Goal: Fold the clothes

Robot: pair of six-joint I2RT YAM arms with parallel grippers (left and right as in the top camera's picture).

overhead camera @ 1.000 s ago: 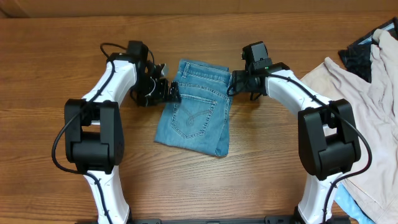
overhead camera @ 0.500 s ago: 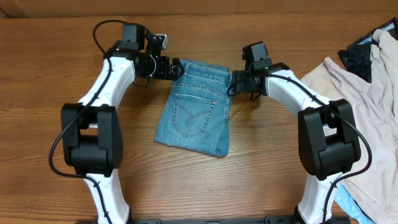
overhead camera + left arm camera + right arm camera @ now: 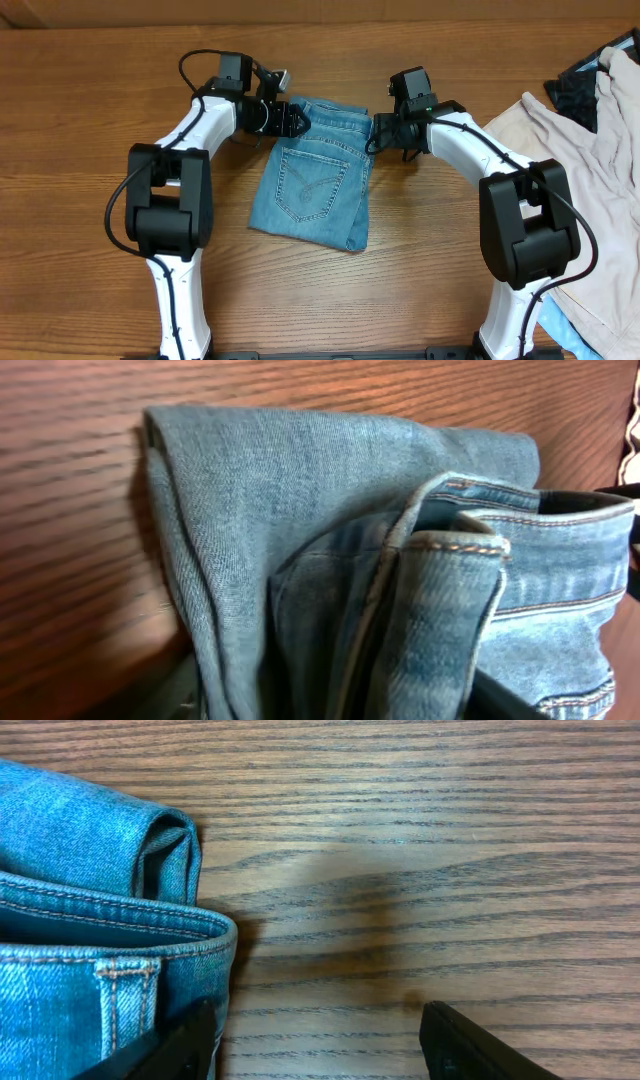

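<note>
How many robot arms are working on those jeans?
2. The left arm reaches the upper-left waistband corner of the folded jeans. The right arm sits by their upper-right edge. No other arm shows in the overhead view.

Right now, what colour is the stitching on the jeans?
Orange-tan stitching on light-blue jeans; the left wrist view shows it best.

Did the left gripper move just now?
Yes. The left gripper moved along the edge of the jeans, from beside the pocket to the corner of the waistband, farther from the robot's base.
</note>
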